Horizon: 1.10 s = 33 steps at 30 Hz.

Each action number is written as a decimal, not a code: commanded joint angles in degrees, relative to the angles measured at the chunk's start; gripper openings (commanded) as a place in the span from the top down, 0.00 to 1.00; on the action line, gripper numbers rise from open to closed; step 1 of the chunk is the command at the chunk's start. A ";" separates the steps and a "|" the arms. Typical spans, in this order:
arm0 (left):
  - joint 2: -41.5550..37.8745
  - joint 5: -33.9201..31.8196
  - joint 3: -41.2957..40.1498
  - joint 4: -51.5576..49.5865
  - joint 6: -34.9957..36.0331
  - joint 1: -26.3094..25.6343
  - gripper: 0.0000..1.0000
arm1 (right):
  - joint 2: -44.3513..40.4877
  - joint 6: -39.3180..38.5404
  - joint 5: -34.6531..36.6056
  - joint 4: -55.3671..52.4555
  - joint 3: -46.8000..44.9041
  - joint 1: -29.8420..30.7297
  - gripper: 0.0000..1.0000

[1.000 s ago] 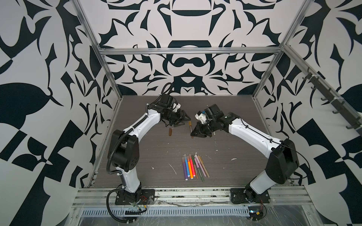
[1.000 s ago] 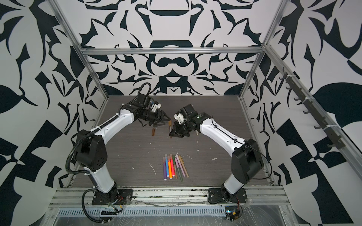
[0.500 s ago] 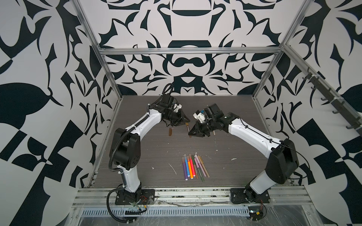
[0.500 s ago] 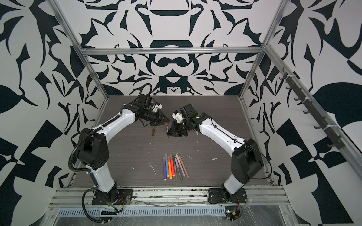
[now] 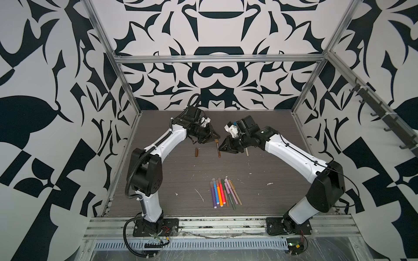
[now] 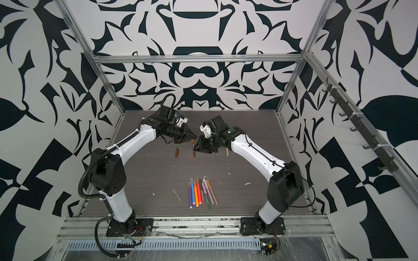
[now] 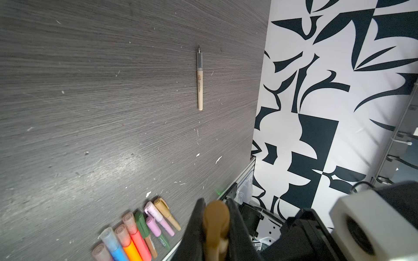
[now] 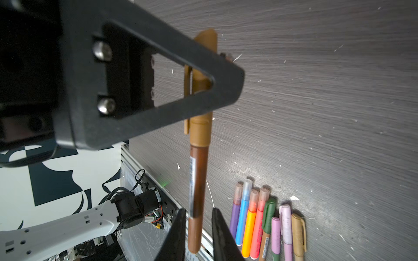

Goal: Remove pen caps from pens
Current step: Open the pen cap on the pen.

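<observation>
A brown pen (image 8: 198, 180) with an ochre pen cap (image 8: 200, 126) hangs between both arms above the table, and shows in both top views (image 5: 218, 149). My left gripper (image 7: 215, 203) is shut on the cap (image 7: 216, 217). My right gripper (image 8: 198, 210) is open, with its fingers standing a little off the barrel on each side. A loose brown cap (image 5: 197, 152) lies on the table left of the pen. An uncapped tan pen (image 7: 200, 88) lies behind the right gripper (image 5: 222, 148). Several capped pens (image 5: 224, 192) lie in a row near the front.
White flecks of debris (image 5: 200, 194) are scattered over the dark wood-grain table (image 5: 260, 203). Patterned walls and metal frame posts (image 5: 126, 90) close in the sides and back. Both arm bases (image 5: 153, 226) are bolted to the front rail.
My left gripper has moved in and shut on the pen's cap. My right gripper, which held the barrel, has opened slightly. My right arm shifted a little toward the back wall.
</observation>
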 commanded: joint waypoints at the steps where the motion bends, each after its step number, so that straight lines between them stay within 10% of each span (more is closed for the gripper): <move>1: 0.81 -0.95 1.74 -2.54 -1.00 -0.14 1.00 | 1.00 -0.89 1.13 0.67 2.78 -0.02 0.75; 10: 1.79 -2.53 3.31 -4.93 -2.63 -0.15 1.00 | 3.14 -1.00 -0.73 1.25 4.65 0.91 0.71; 18: 3.30 -0.74 3.29 -0.36 -5.83 1.82 1.00 | 2.38 -0.80 -1.64 0.98 2.00 1.40 1.00; 27: 21.64 -5.10 36.99 -16.62 2.15 14.14 1.00 | -6.25 3.89 -1.37 3.53 -11.95 5.36 1.00; 33: 21.17 -8.41 34.27 -16.97 5.19 14.62 1.00 | -8.81 5.14 0.96 4.49 -14.23 5.29 1.00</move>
